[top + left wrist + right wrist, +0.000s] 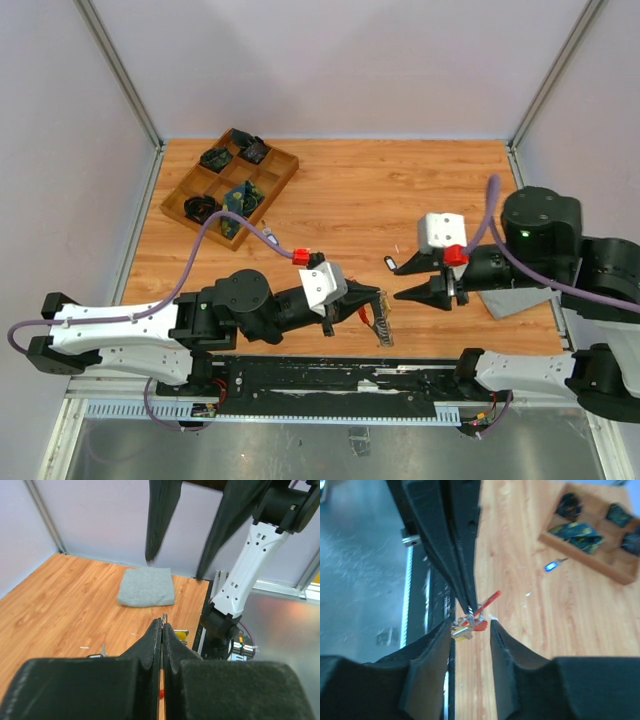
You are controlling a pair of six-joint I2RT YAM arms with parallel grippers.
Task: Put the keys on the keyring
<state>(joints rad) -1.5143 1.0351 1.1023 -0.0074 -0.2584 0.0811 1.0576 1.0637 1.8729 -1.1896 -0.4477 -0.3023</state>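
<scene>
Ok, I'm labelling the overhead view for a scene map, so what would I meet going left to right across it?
Wooden tray → left gripper, jaws shut → right gripper, jaws open → grey cloth. The keyring and the small loose key overlap the grippers, so I leave them out.

Left end effector (377,300) clamped, right one (395,281) parted.
</scene>
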